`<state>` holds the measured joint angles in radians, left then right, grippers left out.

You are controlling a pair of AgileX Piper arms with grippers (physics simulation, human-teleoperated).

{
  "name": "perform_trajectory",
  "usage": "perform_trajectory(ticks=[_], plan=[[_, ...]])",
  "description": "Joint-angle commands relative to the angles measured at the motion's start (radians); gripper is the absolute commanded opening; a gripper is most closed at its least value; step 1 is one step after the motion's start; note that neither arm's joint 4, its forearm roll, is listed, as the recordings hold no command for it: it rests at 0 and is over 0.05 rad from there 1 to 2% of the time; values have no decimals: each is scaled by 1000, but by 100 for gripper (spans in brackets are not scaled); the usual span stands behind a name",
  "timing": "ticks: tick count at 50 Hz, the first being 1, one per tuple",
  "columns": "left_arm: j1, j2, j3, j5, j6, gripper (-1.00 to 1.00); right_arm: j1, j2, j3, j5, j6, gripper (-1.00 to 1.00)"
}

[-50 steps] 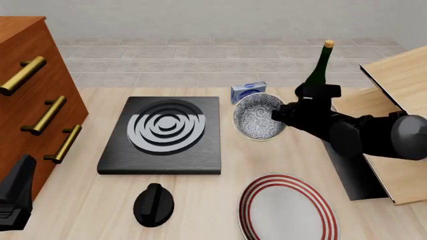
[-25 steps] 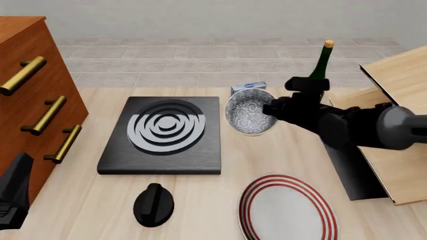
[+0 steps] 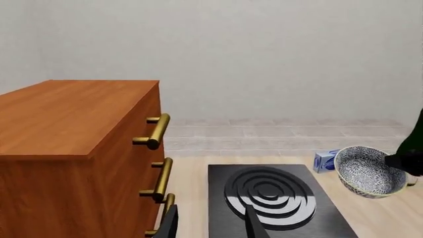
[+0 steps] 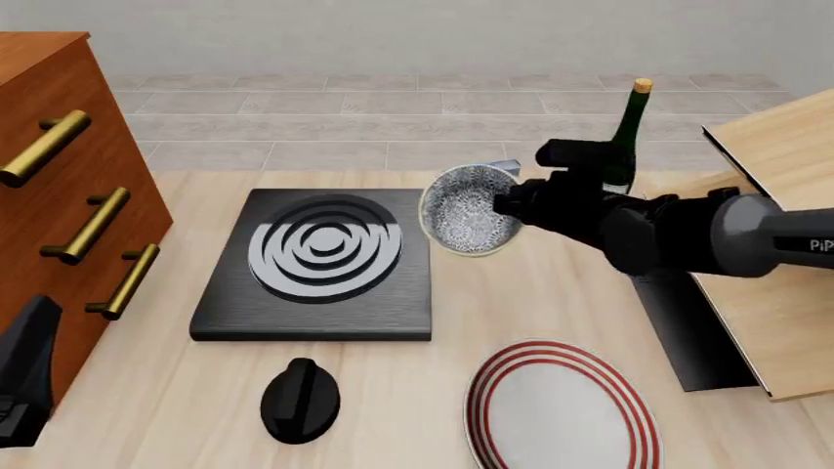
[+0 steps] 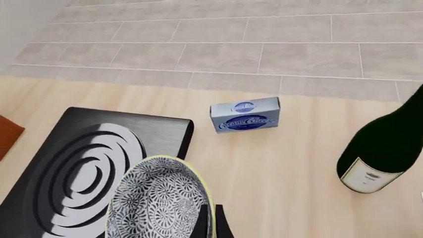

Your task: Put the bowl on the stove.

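- Left wrist view: the bowl [image 3: 368,171] is seen tilted in the air at 3 o'clock of the stove [image 3: 272,204]; the left gripper [image 3: 210,225] is seen parted and empty.
- Front view: the bowl [image 4: 467,209] is held by its rim in the closed right gripper [image 4: 506,203], over the stove's [image 4: 319,264] 2 o'clock edge. It should be levelled and centred over the burner before lowering. Since the earlier frames it has been carried toward 9 o'clock.
- Right wrist view: the bowl [image 5: 158,201] is seen overlapping the stove [image 5: 79,168], with the rim pinched.
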<state>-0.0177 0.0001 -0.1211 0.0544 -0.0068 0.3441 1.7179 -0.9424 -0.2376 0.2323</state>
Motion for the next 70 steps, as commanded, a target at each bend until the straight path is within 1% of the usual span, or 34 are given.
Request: perform_trajectory(ticks=[1, 29, 54, 59, 70], plan=[[1, 0, 0, 3, -6, 100, 25, 22, -54, 22, 14, -100], [8, 0, 16, -3, -17, 100, 74, 110, -207, 89, 50, -100], [17, 0, 31, -14, -23, 100, 147, 115, -277, 123, 87, -100], [18, 0, 30, -13, -25, 100, 158, 128, -281, 117, 87, -100], [24, 0, 29, -12, -33, 100, 172, 154, -322, 140, 93, -100]])
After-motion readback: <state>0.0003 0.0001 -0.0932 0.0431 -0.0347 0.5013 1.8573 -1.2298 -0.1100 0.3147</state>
